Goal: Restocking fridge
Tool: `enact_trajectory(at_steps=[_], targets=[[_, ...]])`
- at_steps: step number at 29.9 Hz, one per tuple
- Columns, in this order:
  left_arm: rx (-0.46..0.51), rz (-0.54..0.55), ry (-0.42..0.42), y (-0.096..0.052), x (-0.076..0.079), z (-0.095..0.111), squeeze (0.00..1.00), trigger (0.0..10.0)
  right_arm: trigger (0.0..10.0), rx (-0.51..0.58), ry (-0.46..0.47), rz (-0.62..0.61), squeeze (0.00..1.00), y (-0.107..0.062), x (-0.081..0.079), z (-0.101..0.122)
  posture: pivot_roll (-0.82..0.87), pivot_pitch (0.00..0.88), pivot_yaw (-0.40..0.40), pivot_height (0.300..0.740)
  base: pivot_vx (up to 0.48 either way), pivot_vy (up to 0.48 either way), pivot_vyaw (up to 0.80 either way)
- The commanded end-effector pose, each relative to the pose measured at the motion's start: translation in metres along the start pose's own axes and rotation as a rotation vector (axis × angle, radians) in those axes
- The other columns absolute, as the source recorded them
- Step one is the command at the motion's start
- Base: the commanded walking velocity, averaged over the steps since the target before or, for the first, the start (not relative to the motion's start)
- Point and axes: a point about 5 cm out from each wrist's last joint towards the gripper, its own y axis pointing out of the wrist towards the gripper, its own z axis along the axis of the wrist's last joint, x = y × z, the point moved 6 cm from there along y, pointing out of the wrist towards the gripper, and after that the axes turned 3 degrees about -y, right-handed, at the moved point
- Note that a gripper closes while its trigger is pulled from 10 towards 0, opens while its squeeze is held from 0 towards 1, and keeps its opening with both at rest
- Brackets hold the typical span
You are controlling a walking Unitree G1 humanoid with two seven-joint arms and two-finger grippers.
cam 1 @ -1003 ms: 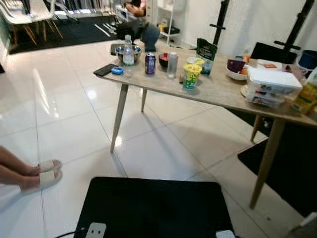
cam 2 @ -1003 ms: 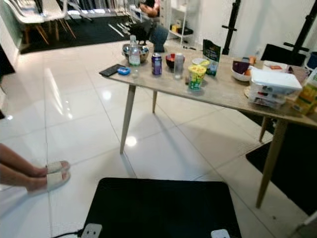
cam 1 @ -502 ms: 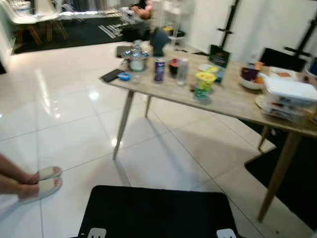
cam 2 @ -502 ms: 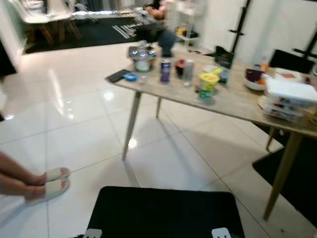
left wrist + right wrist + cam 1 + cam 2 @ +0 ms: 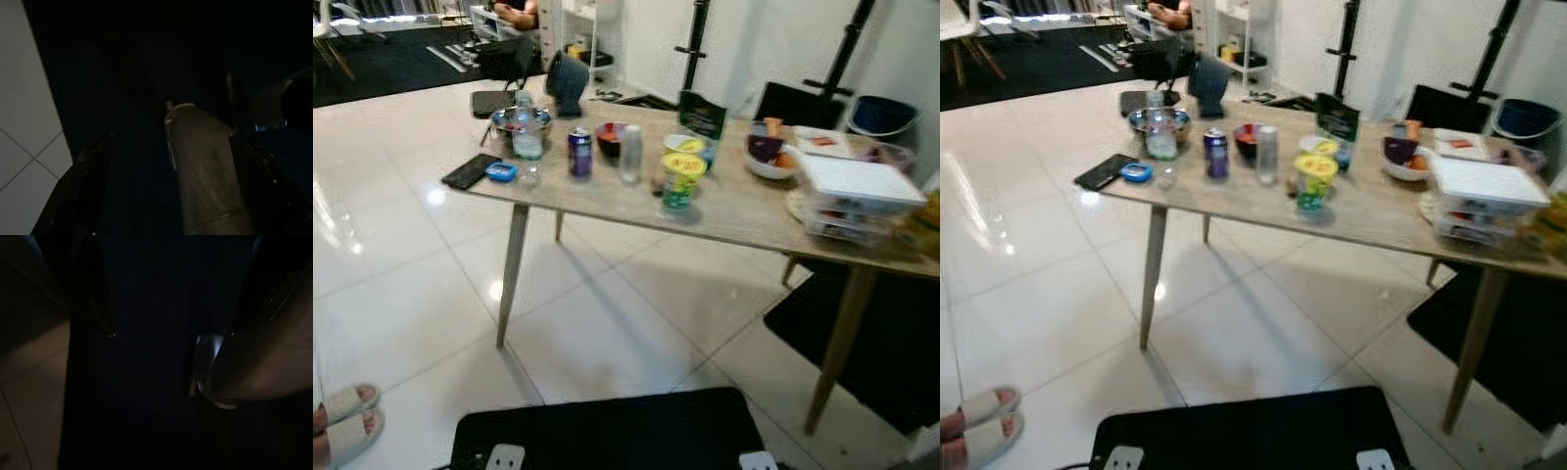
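Ahead of us on the worktop (image 5: pixel 744 211) sit the restock items: a purple can (image 5: pixel 579 153), a clear water bottle (image 5: pixel 525 132), a yellow-lidded cup (image 5: pixel 679 180) and stacked clear containers (image 5: pixel 857 196) at the right end. Both arms hang idle — left gripper (image 5: pixel 166 186) with jaws spread wide, right gripper (image 5: pixel 166 333) likewise apart, both empty. We judge the can light, rigid, slick — take it mid-body. The bottle may flex; grip below the shoulder. A person's sandalled feet (image 5: pixel 337 421) rest nearby.
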Motion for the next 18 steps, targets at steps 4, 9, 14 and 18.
enact_trajectory(at_steps=[4, 9, 14, 18], targets=[[-0.023, -0.007, 0.015, -0.0001, 0.0026, -0.0067, 0.0, 10.0, 10.0, -0.019, -0.007, -0.002, 0.0, -0.001, 0.0017, -0.0057, -0.03, 0.039, 0.002, 0.74, 0.28, 0.0, -0.47], [-0.023, -0.007, 0.014, -0.0001, 0.0026, -0.0066, 0.0, 10.0, 10.0, -0.018, -0.005, -0.001, 0.0, -0.001, 0.0015, -0.0058, -0.03, 0.038, 0.003, 0.74, 0.28, 0.0, -0.8], [-0.027, -0.006, 0.015, -0.0004, 0.002, -0.0078, 0.0, 10.0, 10.0, -0.02, -0.005, 0.001, 0.0, -0.0009, 0.0003, -0.0062, -0.03, 0.038, 0.004, 0.74, 0.281, 0.0, -0.64], [-0.028, -0.005, 0.016, -0.0005, 0.0019, -0.0082, 0.0, 10.0, 10.0, -0.021, -0.007, 0.002, 0.0, -0.0009, 0.0001, -0.0065, -0.03, 0.037, 0.003, 0.74, 0.281, 0.0, 0.0]])
